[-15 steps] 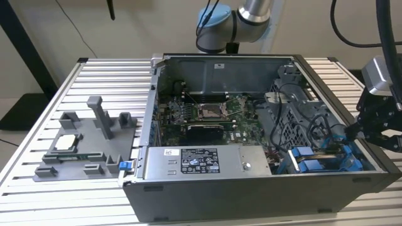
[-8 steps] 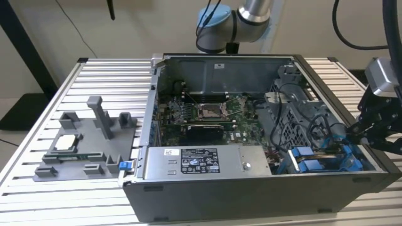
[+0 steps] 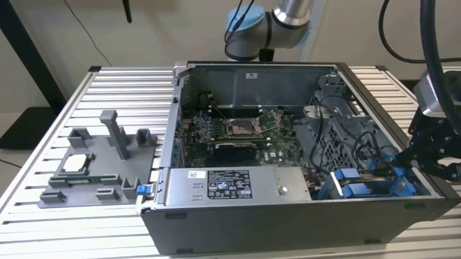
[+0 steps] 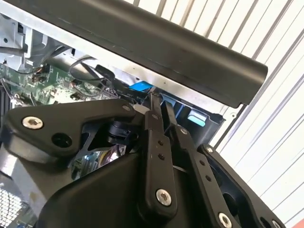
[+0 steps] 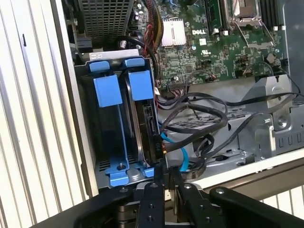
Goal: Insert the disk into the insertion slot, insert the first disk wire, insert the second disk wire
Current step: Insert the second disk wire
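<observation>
Blue carrier brackets mark the disk, seated on edge in the insertion slot at the case's near corner on the exterior view's right, the pincer just beside it; a white-stickered power supply lies alongside, its print illegible. Second wrist view: pincer fingers pressed together, seemingly pinching something thin. First wrist view: pincer meets the disk's connector edge beside a blue wire; judged wire-insertion stage, calling for straight alignment.
</observation>
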{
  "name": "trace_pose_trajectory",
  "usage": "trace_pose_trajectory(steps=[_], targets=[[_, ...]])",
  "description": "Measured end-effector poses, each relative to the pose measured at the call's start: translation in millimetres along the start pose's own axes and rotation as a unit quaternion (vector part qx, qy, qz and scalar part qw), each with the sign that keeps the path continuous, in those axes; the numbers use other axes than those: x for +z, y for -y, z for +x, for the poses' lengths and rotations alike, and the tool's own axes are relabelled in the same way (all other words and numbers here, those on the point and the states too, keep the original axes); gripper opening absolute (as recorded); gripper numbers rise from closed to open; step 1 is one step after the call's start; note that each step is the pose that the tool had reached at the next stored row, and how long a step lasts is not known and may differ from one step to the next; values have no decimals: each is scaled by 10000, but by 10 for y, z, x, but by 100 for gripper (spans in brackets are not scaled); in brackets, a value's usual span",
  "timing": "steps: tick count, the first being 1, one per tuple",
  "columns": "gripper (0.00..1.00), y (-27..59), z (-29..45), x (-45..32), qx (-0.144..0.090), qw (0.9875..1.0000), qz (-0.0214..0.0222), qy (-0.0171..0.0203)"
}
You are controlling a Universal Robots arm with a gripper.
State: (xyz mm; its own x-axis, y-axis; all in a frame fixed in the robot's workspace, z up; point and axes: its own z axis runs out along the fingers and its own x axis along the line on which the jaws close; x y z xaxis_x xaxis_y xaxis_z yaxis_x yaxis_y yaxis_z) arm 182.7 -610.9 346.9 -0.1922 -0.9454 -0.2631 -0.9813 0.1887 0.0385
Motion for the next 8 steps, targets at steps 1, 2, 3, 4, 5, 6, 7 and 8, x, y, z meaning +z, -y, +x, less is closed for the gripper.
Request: trace_pose_trajectory(steps=[1,2,3,4,5,6,7,8], targets=[[0,1,4,13,7,10000,2,-2],[0,1,7,26,12,10000,2,-4],[0,1,12,40,19,10000,3,-6],[0,2,14,49,23,10000,4,-7],[0,1,14,52,29,10000,6,-8],[0,1,15,52,35,10000,7,-7],[0,0,16,53,39,10000,6,2],[0,-1,16,54,44,10000,4,15]])
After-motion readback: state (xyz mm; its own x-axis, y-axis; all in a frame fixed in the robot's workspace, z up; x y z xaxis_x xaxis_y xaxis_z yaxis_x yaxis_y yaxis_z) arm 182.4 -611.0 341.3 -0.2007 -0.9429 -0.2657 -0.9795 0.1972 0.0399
